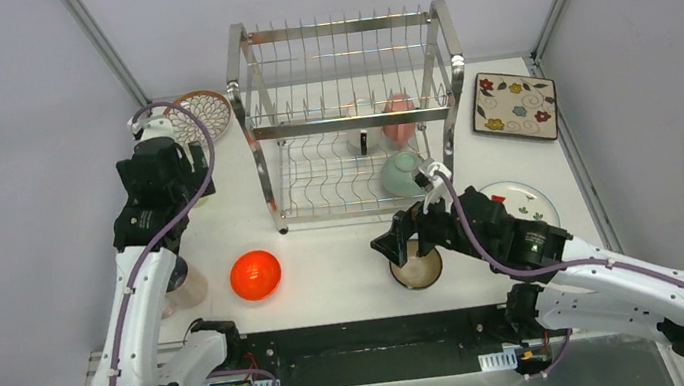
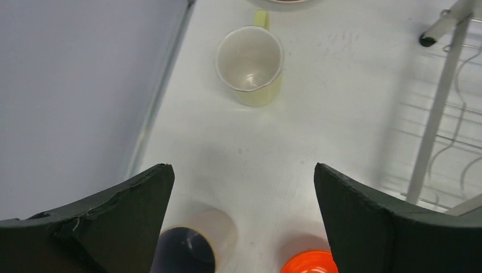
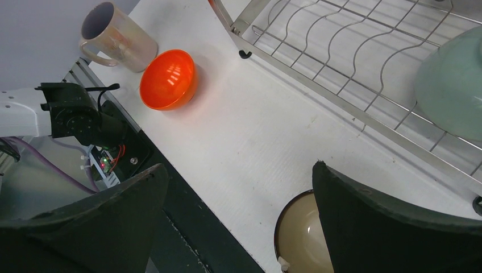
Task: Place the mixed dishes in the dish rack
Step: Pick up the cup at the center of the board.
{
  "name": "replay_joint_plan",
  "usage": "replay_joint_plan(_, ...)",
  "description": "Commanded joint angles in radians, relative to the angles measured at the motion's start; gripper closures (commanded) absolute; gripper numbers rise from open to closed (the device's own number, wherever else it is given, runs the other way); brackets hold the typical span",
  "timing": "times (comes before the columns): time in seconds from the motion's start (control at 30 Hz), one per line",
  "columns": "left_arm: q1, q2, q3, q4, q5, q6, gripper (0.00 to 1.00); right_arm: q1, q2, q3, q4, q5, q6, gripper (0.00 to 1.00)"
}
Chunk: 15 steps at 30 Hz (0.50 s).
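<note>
The steel dish rack (image 1: 352,116) stands at the back middle of the table. A mint bowl (image 1: 403,173) lies on its lower tier and a pink cup (image 1: 398,116) sits behind it. My right gripper (image 3: 239,166) is open and empty, hovering near the brown bowl (image 3: 301,239) at the table's front edge. My left gripper (image 2: 243,166) is open and empty above the table, near a pale yellow cup (image 2: 250,65). The orange bowl (image 1: 256,275) sits front left. A beige mug (image 3: 116,37) stands left of it.
The petal-pattern plate (image 1: 201,115) lies back left of the rack. The square floral plate (image 1: 514,105) lies back right. The white strawberry plate (image 1: 521,200) lies beside my right arm. A rack post (image 2: 435,114) stands right of my left gripper.
</note>
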Motion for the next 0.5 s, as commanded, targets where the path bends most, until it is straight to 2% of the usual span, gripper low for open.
replay_joint_plan(0.0, 0.066, 0.022, 0.004, 0.096, 0.229, -0.191, 0.02, 0.004, -0.013, -0.006, 0.003, -0.002, 0.026, 0.0)
replay_joint_plan(0.07, 0.125, 0.029, -0.037, 0.199, 0.301, -0.245, 0.08, 0.005, -0.014, -0.003, 0.001, -0.004, 0.025, 0.0)
replay_joint_plan(0.13, 0.184, 0.054, -0.05, 0.228, 0.331, -0.284, 0.15, 0.004, -0.015, 0.006, -0.01, -0.01, 0.022, 0.0)
replay_joint_plan(0.3, 0.295, 0.122, -0.075, 0.265, 0.34, -0.348, 0.2, 0.005, -0.036, 0.014, -0.027, -0.026, 0.023, 0.0)
replay_joint_plan(0.47, 0.362, 0.156, -0.169, 0.391, 0.333, -0.471, 0.31, 0.005, -0.058, 0.004, -0.027, -0.007, 0.029, 0.0)
